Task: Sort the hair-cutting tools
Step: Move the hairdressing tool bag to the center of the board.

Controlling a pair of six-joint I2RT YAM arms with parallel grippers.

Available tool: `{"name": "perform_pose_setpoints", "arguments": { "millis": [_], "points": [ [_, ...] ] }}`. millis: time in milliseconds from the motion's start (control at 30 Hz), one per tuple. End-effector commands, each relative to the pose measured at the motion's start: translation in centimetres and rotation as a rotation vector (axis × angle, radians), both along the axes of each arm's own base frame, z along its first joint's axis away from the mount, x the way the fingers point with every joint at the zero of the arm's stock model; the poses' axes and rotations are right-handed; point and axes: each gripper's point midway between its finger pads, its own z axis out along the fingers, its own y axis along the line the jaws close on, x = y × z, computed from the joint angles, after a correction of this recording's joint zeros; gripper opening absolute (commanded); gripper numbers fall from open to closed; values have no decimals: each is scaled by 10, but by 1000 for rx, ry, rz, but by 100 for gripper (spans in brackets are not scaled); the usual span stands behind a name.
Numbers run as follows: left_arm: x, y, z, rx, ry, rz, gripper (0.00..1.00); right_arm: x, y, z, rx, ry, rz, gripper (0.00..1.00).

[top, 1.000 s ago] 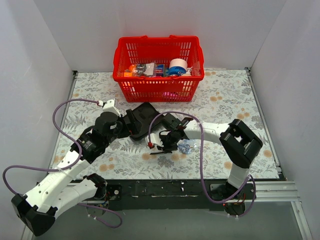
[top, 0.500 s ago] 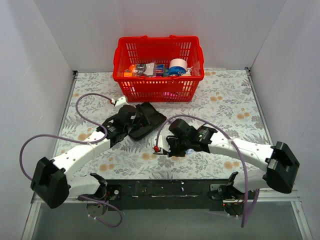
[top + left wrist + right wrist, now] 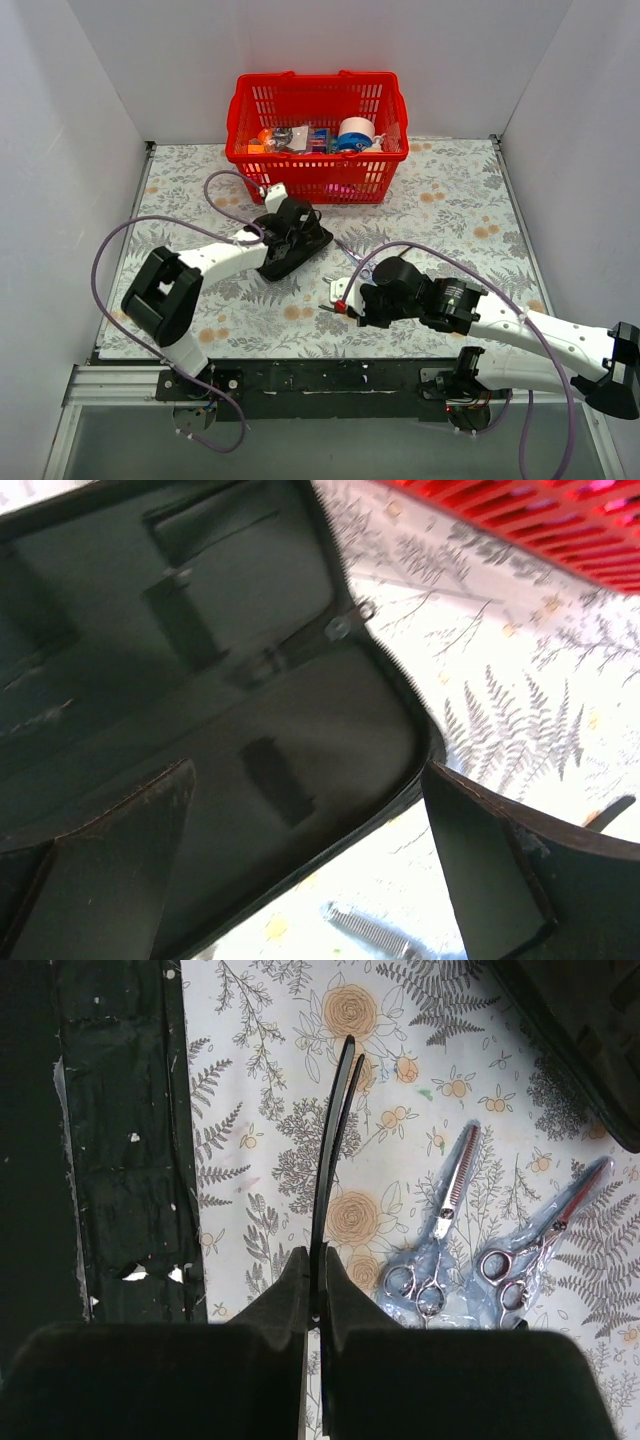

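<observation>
View from the right wrist: the right gripper is seen clamped tight on the near end of a slim black clip, which projects straight ahead over the floral table cloth. Whether its far tip touches the cloth cannot be told. Just to the right of the clip, two pairs of scissors with pale blue loops are laid flat side by side. The toothed scissors are nearer the clip and the plain scissors lie beyond them, with both sets of blades pointed away from the camera. A corner of the black pouch is shown at the upper right, and the black base rail at the left.

View from the left wrist: the left gripper is held with its fingers spread wide above the pouch. The pouch is laid open, so its dark lining and inner straps are exposed. Nothing is held between the fingers. A toothed blade is glimpsed at the lower edge, just outside the pouch, and the red basket is seen at the upper right.

View from the top: the open pouch is placed just in front of the basket, with the left gripper over it. The right gripper with the clip is located nearer the arm bases, apart from the pouch. Of the scissors, silver blades and part of a handle loop are shown between the two.
</observation>
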Motion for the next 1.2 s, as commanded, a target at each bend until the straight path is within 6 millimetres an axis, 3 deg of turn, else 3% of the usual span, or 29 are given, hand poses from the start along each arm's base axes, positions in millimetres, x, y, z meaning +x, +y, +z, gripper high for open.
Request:
{"name": "perform_pose_setpoints", "arguments": {
  "millis": [0, 167, 300, 467, 667, 967, 1167],
  "points": [
    [26, -19, 8, 9, -35, 7, 98, 0, 2, -4, 9, 2, -52, 1],
    [34, -24, -28, 103, 52, 48, 98, -3, 1, -8, -4, 5, -69, 1],
    [26, -21, -49, 141, 109, 58, 98, -10, 0, 3, 51, 2, -51, 1],
    [10, -10, -62, 182, 161, 111, 98, -13, -4, 3, 49, 9, -59, 1],
    [-26, 1, -81, 256, 235, 109, 98, -18, -3, -1, 44, 30, -56, 1],
    [-82, -15, -94, 293, 283, -34, 95, -26, -2, -6, 31, 66, -70, 1],
    [-115, -14, -105, 292, 322, -113, 91, -31, -2, -6, 39, 78, -69, 1]
  ]
}}
